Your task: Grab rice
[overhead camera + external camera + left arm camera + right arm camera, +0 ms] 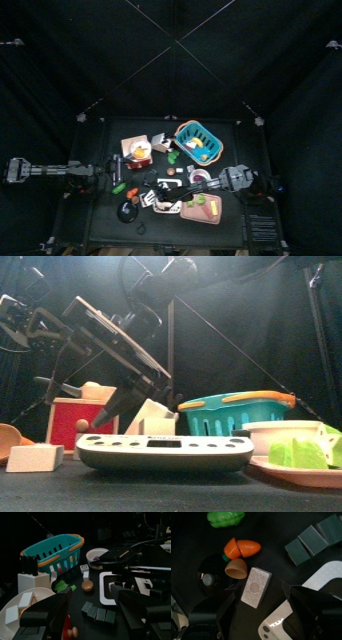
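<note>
Right now your right gripper hangs with its jaws spread wide, holding nothing, directly over the rice. You can see that packet lying flat on the table toward its front edge, just beside a brown cone-shaped piece and the orange carrot.

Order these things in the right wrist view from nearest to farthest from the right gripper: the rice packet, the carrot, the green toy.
1. The rice packet lies flat between the jaws of the open right gripper, the nearest.
2. The carrot lies beyond the packet, past a small brown piece.
3. The green toy is farthest, at the edge of view beyond the carrot.
</note>
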